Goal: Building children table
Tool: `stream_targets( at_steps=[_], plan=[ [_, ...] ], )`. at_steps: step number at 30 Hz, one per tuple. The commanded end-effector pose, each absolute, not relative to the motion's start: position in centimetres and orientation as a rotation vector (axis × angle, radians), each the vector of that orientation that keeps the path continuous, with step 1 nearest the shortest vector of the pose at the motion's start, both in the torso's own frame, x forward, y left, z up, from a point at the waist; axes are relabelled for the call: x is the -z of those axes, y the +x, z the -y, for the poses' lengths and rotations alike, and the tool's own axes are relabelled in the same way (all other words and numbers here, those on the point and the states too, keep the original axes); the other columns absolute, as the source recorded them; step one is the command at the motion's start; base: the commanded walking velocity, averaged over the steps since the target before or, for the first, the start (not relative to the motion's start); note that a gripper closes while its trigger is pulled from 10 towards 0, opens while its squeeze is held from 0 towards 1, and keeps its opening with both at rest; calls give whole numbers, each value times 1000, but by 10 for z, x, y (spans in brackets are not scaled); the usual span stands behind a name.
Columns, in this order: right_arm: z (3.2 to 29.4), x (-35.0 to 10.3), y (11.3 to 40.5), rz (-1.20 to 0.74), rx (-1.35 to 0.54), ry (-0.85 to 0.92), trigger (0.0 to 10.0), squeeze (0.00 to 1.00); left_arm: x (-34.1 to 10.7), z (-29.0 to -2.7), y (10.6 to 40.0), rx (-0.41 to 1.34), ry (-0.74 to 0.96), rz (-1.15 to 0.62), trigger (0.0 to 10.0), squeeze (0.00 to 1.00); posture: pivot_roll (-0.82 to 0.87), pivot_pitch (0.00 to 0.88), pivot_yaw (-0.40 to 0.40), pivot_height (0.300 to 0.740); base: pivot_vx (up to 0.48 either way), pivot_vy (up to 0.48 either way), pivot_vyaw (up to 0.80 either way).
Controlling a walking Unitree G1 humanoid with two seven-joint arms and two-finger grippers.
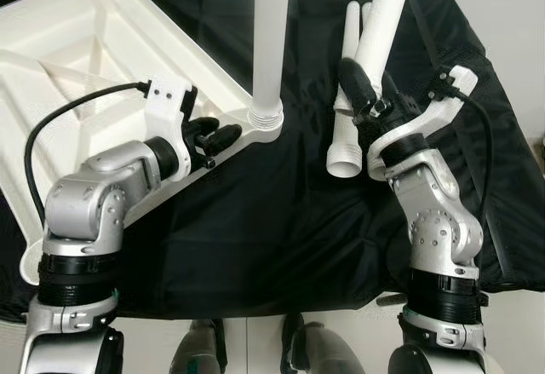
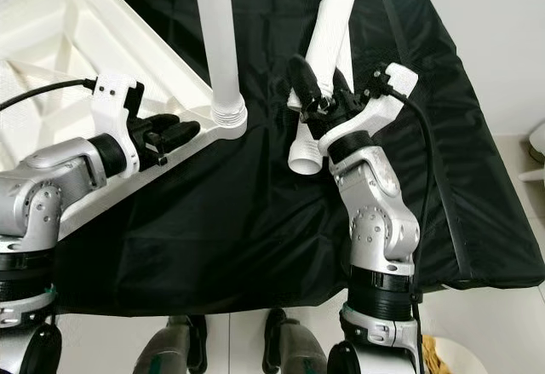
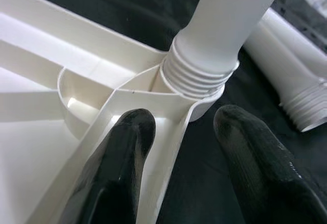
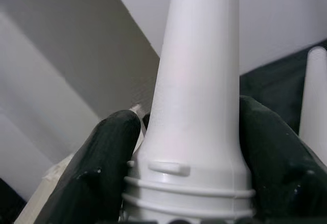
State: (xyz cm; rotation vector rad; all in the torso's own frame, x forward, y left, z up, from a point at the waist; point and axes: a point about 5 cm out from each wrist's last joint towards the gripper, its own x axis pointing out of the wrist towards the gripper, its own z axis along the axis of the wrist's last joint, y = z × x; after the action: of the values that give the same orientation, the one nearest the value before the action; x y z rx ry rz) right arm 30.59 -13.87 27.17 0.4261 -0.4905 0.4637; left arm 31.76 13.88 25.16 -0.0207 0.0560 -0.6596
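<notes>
- My left gripper (image 1: 217, 135) reaches forward from a bent elbow, fingers (image 3: 120, 147) parted;
- my right gripper (image 1: 368, 101) points forward, fingers (image 4: 104, 157) clamped.

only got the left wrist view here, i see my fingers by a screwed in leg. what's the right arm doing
Observer: The right gripper is shut on a second white leg, held tilted above the black cloth.
Operator: any legs left lying down
Observer: Yes, a loose leg lies on the cloth just beside the right gripper.
Operator: where's my left gripper on the tabletop overall
Observer: The left gripper is open at the corner of the upturned white tabletop, next to the upright leg.
</notes>
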Motion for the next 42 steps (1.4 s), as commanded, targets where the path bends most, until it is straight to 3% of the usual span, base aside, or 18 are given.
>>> stream_targets(
  at_steps=[1, 18, 22, 42],
  plan=[
    [138, -274, 298, 558, -488, 380, 10000, 0, -246, -141, 318, 622, -24, -55, 10000, 0, 16, 143, 6, 740, 0, 0, 0],
    [139, -263, 291, 660, -556, 258, 10000, 0, -253, -141, 315, 694, -110, 16, 10000, 0, 2, 100, 20, 740, 0, 0, 0],
    [130, -255, 289, 667, -618, 152, 10000, 0, -248, -136, 314, 712, -99, 18, 10000, 0, -13, 89, 24, 740, 0, 0, 0],
    [106, -254, 277, 766, -774, -32, 10000, 0, -264, -143, 319, 766, -82, 35, 10000, 0, 9, 77, 53, 740, 0, 0, 0]
  ],
)
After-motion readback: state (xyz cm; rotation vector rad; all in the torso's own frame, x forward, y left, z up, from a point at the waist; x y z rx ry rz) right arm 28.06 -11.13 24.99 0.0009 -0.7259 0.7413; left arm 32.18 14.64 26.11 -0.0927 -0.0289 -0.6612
